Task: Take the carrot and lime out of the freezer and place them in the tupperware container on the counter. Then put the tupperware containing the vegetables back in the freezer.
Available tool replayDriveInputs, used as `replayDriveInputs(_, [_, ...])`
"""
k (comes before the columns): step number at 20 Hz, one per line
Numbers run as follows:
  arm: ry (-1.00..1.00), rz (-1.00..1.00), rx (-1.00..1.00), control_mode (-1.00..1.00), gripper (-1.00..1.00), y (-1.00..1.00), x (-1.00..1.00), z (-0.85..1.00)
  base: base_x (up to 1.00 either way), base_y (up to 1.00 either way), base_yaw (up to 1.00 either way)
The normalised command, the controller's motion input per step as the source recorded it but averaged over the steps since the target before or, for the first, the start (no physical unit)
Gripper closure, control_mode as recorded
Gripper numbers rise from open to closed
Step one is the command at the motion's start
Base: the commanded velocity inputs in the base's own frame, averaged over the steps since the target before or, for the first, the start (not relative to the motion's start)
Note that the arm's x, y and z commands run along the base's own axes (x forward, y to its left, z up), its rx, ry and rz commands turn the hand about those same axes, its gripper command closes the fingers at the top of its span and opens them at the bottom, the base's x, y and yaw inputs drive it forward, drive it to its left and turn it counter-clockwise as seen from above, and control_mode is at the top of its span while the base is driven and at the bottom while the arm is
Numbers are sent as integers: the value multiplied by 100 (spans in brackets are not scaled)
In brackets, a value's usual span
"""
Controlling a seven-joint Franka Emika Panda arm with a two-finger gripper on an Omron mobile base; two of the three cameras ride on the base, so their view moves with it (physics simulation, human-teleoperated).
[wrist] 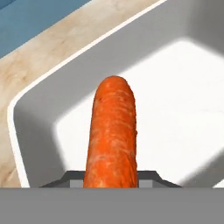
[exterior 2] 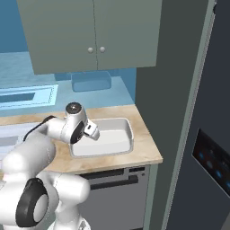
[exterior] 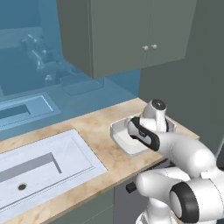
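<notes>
- The carrot (wrist: 112, 135) is closest in the hand view. It sticks straight out from between the two finger tips of the gripper (wrist: 111, 177), which pinches it.
- Under the carrot is the white tupperware container (wrist: 183, 87).
- The container sits on the beige counter (exterior: 94, 127), to the right of the white sink (exterior: 43, 164).
- The grey freezer (exterior 2: 179, 112) stands to the right.

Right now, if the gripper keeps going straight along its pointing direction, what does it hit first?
Most likely the white floor of the tupperware container. The gripper holds the carrot, pointing into the container; the carrot tip would touch first. Remaining gap is unclear.
</notes>
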Motion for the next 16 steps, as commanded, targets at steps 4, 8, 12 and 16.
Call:
replayDriveInputs(4, [0,-4,0,-100,100,0,26,-29,0,0,0])
replayDriveInputs(8, [0,-3,0,-100,100,0,26,-19,0,0,0])
replayDriveInputs(12, [0,-3,0,-100,100,0,7,-18,0,0,0])
replayDriveInputs(16, [0,-3,0,-100,100,0,0,-15,0,0,0])
